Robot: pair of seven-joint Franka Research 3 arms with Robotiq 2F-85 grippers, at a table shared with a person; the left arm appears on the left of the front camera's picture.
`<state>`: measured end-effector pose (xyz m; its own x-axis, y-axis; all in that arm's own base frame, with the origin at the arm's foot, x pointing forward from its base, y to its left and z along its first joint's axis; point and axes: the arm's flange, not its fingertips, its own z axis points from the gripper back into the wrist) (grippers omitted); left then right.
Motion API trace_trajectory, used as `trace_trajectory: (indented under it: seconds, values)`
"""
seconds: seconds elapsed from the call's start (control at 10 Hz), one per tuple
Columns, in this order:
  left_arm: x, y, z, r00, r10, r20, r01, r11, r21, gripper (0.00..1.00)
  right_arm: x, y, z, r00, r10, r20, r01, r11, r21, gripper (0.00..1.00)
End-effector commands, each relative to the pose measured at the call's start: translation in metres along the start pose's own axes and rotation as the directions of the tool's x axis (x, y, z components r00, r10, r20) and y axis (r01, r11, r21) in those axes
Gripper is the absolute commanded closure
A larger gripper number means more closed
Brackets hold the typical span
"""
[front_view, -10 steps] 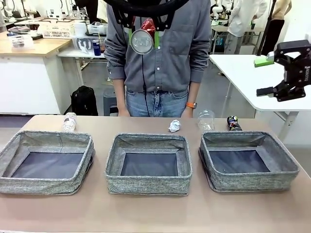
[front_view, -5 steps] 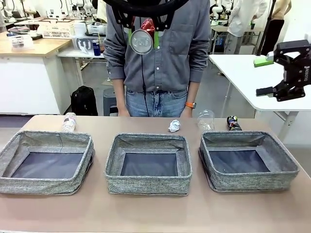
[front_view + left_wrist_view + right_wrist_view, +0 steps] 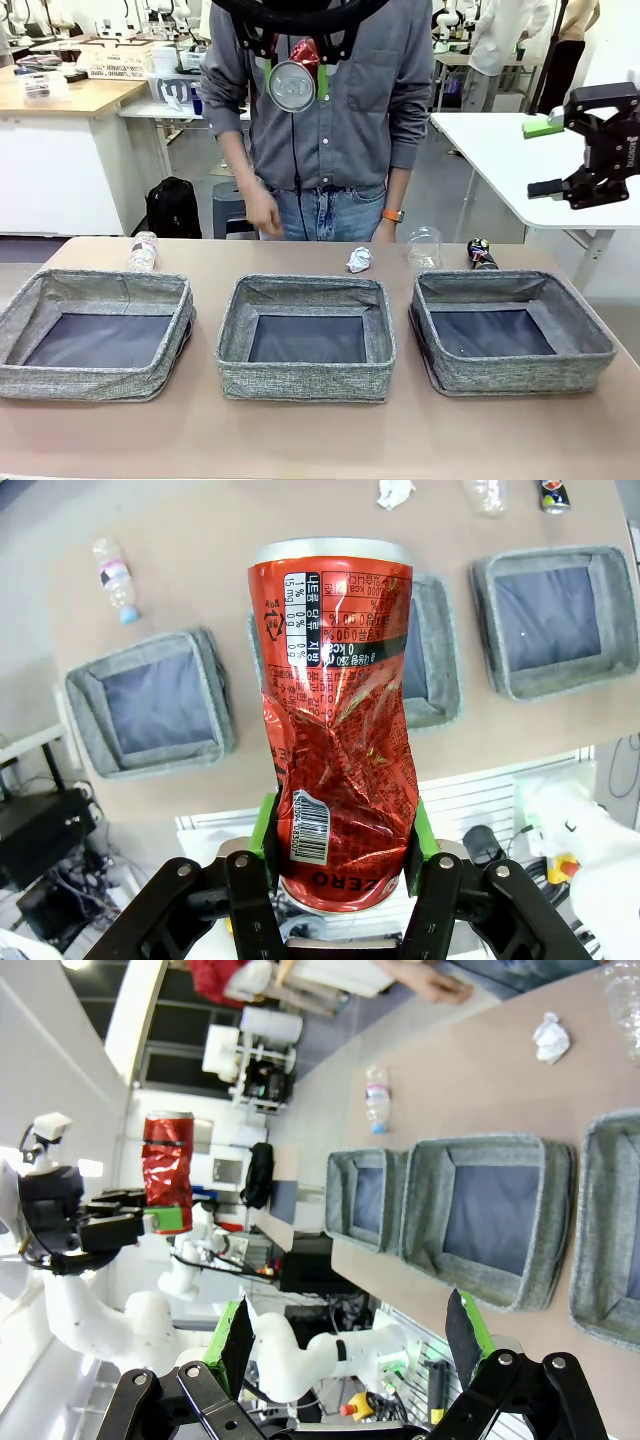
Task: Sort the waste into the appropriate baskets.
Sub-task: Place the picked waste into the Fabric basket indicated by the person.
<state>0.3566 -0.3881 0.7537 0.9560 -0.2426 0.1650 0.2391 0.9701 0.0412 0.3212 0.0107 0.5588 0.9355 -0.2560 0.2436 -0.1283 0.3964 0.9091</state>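
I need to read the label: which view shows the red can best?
The left wrist view: the red can stands large, dented, print legible, clamped in the left end effector. In the right wrist view the can is small and far off; the front view shows mostly its silver end.

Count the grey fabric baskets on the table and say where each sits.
3, side by side in a row: the left basket, the middle basket and the right basket. None seems hidden.

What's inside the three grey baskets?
Just their dark bottoms: no litter shows in the left basket, middle basket or right basket. From above, the red can in the left gripper covers part of the middle one.
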Motion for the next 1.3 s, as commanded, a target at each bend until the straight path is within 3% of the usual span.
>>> trace_trajectory:
  seconds: [0.0, 1.0, 1.2]
  values:
    - [-0.005, 0.003, 0.002, 1.000, 0.000, -0.001, 0.000, 1.000, 0.002, 0.44, 0.003, 0.000, -0.002, 1.000, 0.026, 0.011, -0.026, 0.999, 0.029, 0.00]
    - [0.000, 0.000, 0.000, 1.000, 0.000, 0.000, 0.000, 1.000, 0.000, 0.44, 0.003, 0.000, -0.002, 1.000, 0.026, 0.011, -0.026, 0.999, 0.029, 0.00]
    - [-0.007, 0.000, -0.035, 0.999, -0.013, 0.037, 0.010, 0.997, 0.081, 0.44, 0.003, 0.000, -0.002, 1.000, 0.026, 0.011, -0.026, 0.999, 0.029, 0.00]
